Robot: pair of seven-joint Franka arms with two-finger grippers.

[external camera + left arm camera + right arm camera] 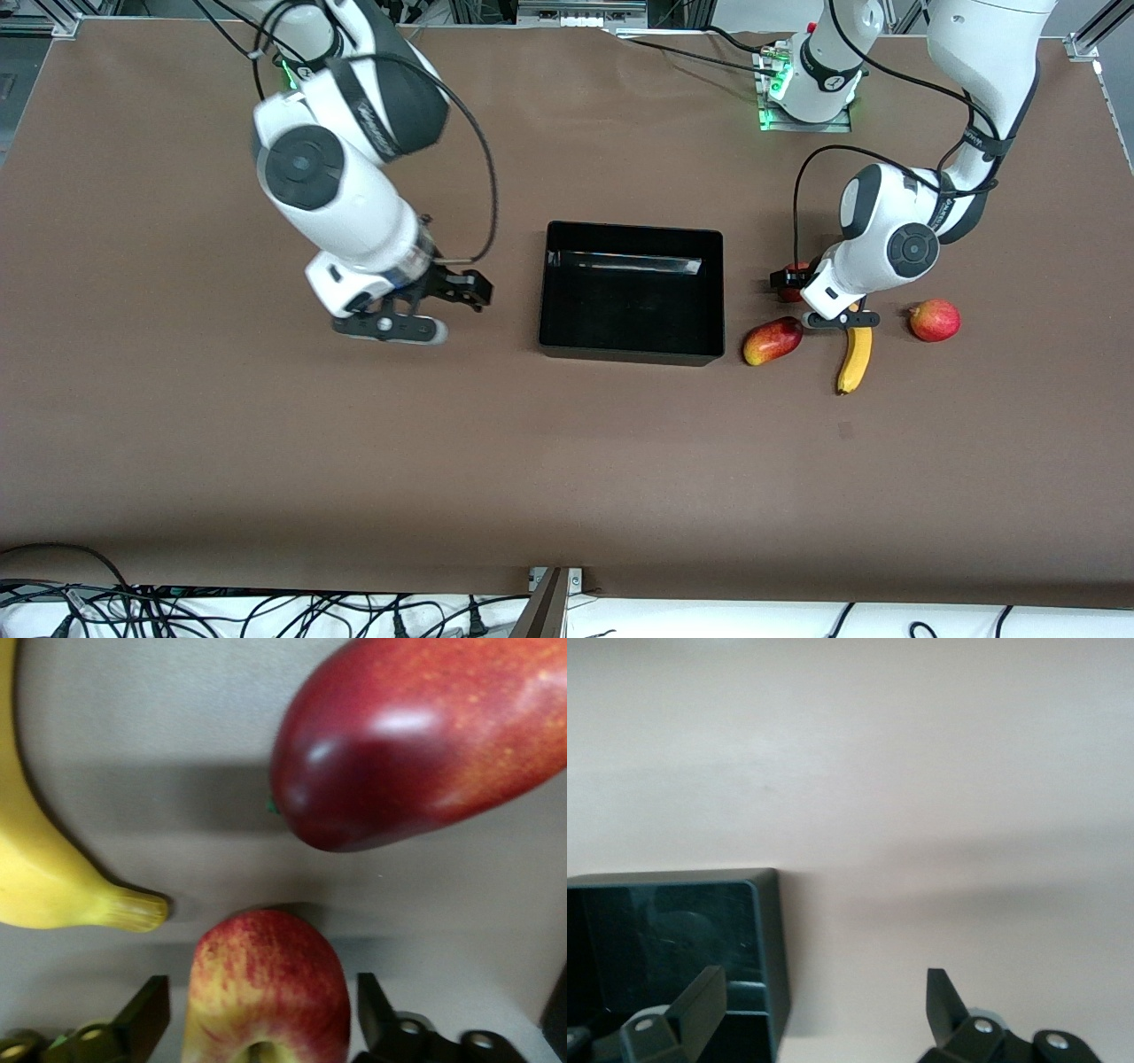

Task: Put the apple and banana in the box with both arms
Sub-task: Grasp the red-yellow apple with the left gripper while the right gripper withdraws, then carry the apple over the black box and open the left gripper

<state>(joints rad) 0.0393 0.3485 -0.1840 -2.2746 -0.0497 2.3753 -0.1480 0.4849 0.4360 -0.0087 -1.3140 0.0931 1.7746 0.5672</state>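
Observation:
The apple (266, 992) sits on the table between my left gripper's (263, 1028) open fingers, with a gap on each side. In the front view the left gripper (791, 283) is low over the apple (798, 268), which the wrist mostly hides. The yellow banana (855, 354) lies close by, nearer the front camera, and its tip shows in the left wrist view (53, 877). The black box (633, 228) stands at the table's middle with nothing in it. My right gripper (461, 291) is open and empty, beside the box toward the right arm's end; the box corner (769, 939) shows in its wrist view.
A red-yellow mango-like fruit (772, 340) (425, 735) lies between the box and the banana, close to the apple. A red-orange round fruit (935, 320) lies beside the banana toward the left arm's end. Brown table surface runs wide nearer the front camera.

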